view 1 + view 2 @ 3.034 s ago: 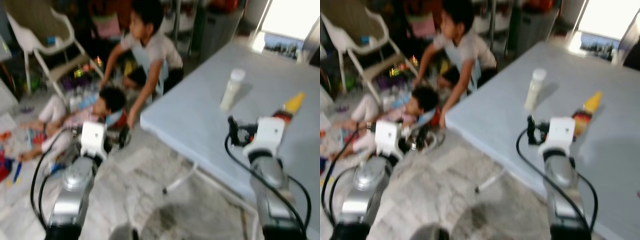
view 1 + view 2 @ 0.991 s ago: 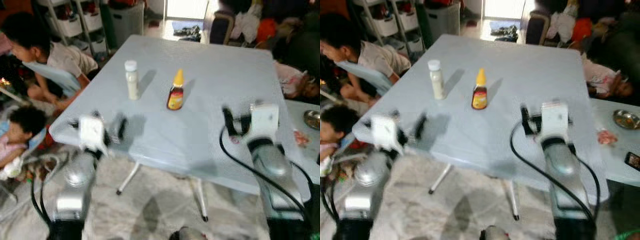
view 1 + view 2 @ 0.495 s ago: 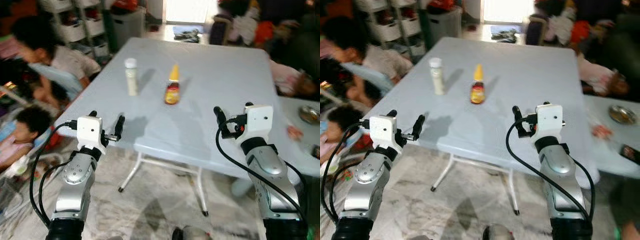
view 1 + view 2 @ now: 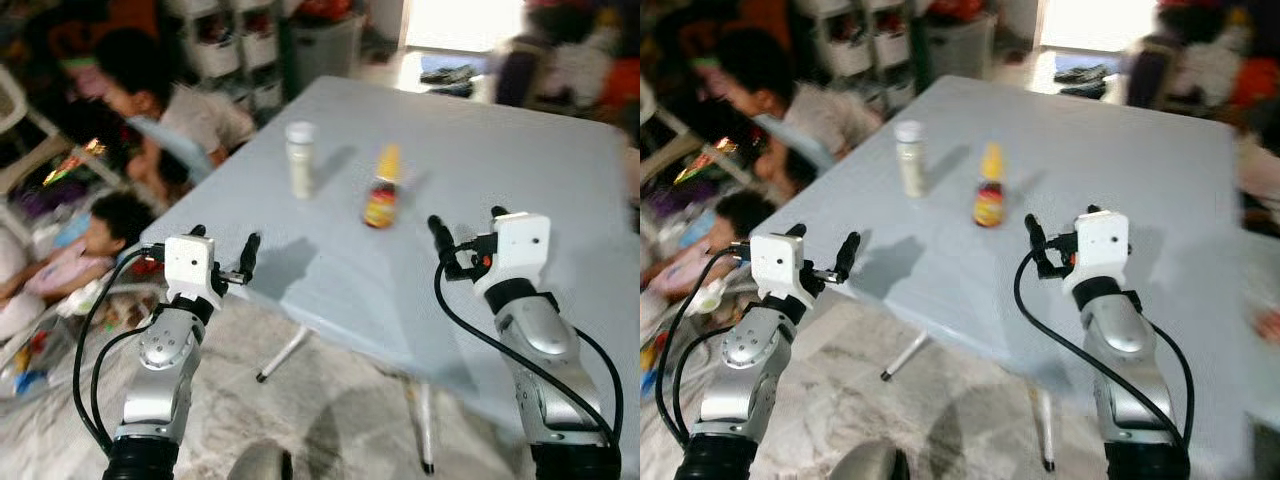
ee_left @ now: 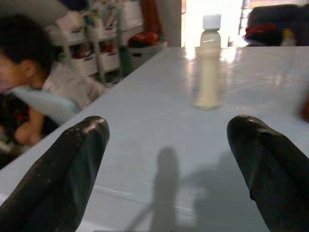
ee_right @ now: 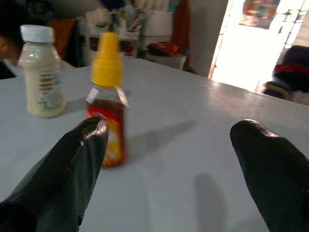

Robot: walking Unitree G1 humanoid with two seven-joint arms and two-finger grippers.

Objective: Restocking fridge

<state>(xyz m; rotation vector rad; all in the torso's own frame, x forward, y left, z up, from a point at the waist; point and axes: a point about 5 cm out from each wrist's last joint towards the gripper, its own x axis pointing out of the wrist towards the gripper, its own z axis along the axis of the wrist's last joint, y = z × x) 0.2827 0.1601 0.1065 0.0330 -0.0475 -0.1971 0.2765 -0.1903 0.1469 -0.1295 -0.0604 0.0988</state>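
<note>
Grey counter. Left gripper: jaws spread, empty, at the near counter corner. White bottle: upright, ahead of left gripper, well apart. Sauce bottle: upright, yellow cap, just right of white bottle, ahead-left of right gripper, the nearer arm; jaws spread, empty.

Smooth semi-gloss grey table; glossy plastic sauce btl, milk btl.
</note>
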